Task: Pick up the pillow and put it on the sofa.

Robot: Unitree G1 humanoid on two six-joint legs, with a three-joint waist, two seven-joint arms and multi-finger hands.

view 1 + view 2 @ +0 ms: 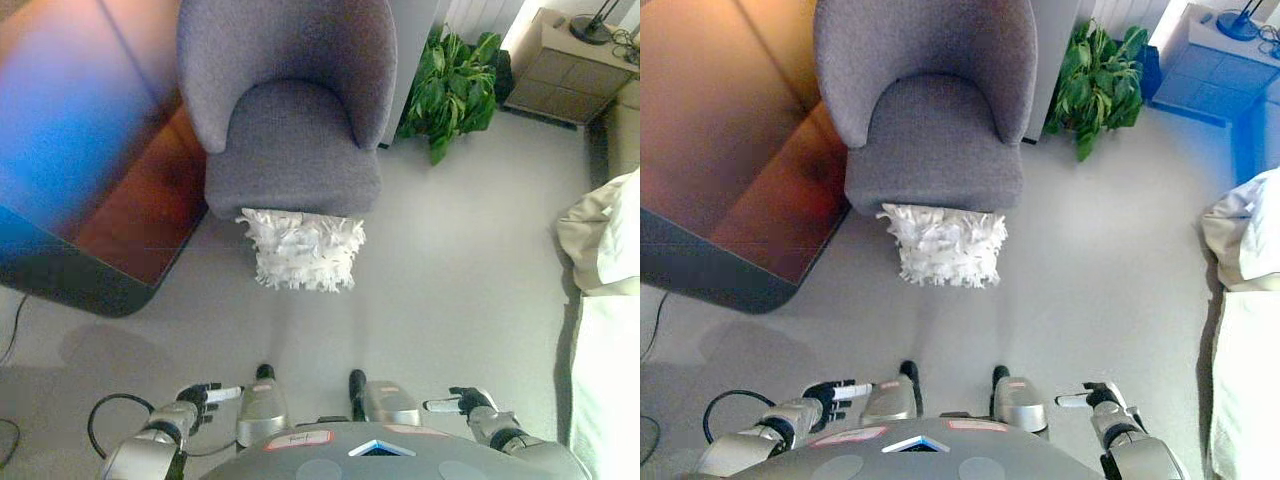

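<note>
Fingers of left hand [198, 398] and right hand [468, 404] are relaxed, empty; fluffy white shaggy pillow [300, 248] lies far ahead, long axis left-right, against grey fabric sofa chair [290, 120], roughly equally near both.

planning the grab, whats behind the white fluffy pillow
The shaggy white pillow leans on the floor against the front of the grey fabric armchair. The chair's base and the floor under it are covered, so nothing there can be seen.
</note>
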